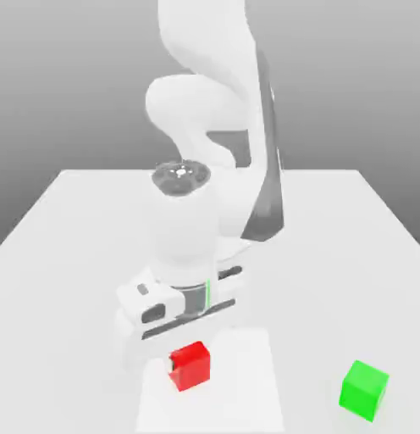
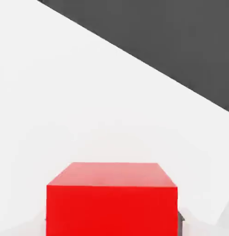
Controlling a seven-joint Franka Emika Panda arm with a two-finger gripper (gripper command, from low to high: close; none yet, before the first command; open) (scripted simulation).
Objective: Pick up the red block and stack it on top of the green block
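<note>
The red block sits between the fingers of my gripper, low over the near part of the white table. A white finger presses against the side of the block that faces the exterior view's left. In the hand view the red block is very close, and a dark finger pad touches one of its side faces. The green block rests on the table by itself, well off to the exterior view's right of the red one, near the front edge.
My white arm rises behind the hand and hides the middle of the table. In the hand view the table's far edge meets a dark background.
</note>
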